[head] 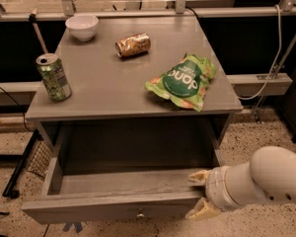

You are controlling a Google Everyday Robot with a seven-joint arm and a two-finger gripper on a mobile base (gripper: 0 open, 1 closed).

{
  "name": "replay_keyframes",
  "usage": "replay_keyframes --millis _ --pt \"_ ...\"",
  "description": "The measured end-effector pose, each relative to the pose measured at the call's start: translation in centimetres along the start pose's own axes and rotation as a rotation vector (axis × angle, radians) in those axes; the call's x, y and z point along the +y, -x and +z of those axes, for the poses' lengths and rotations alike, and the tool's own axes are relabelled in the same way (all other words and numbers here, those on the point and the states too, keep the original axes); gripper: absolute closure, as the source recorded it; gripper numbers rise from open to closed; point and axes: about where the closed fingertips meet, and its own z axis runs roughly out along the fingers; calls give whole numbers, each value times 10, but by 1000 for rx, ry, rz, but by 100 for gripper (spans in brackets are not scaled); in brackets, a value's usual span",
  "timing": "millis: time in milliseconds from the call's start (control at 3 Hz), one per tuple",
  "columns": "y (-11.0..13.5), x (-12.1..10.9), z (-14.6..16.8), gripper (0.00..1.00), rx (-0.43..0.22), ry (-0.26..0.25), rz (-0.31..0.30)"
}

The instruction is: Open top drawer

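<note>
Camera view — top drawer (113, 207) pulled well out beneath the desk (103, 80); gripper (201, 195) at its right front corner, jaws opening wide to let go of the front panel.

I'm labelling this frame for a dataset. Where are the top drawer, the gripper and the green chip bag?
top drawer (89, 211): camera view, on its grey front panel.
gripper (201, 194): camera view, its middle, at the drawer's front right corner.
green chip bag (185, 80): camera view, on its printed face.
</note>
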Motion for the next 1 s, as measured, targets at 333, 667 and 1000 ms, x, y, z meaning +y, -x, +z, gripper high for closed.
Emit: replay_keyframes --millis 333,667,1000 --pt "1 0 -1 0 1 -1 -2" --pt "1 0 -1 0 1 -2 -3" --pt "2 -2 -14 0 5 -29 -8"
